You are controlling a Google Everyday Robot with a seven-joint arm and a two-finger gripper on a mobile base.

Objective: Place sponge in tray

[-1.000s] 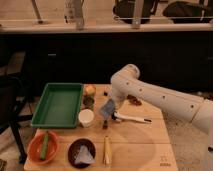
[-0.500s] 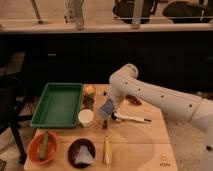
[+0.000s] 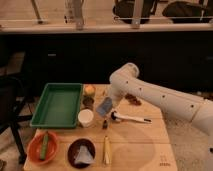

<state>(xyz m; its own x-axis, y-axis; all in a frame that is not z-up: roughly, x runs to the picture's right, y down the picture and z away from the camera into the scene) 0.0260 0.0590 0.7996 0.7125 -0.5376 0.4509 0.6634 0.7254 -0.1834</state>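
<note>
The tray (image 3: pixel 57 105) is taken as reference. Right of it, just past the white cup (image 3: pixel 85 117), the sponge (image 3: pixel 104 106) is clamped in the gripper (image 3: pixel 106 111), moved slightly left since the earlier frame. Its long axis is tilted, lower end towards the tray, upper end away

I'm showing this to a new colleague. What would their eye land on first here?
First, the big white arm reaching in from the right over the wooden table, its gripper shut on the tilted blue-grey sponge near the table's middle. Next, the large green tray on the table's left side, the sponge not yet in it, with a white cup by its near right corner.
</note>
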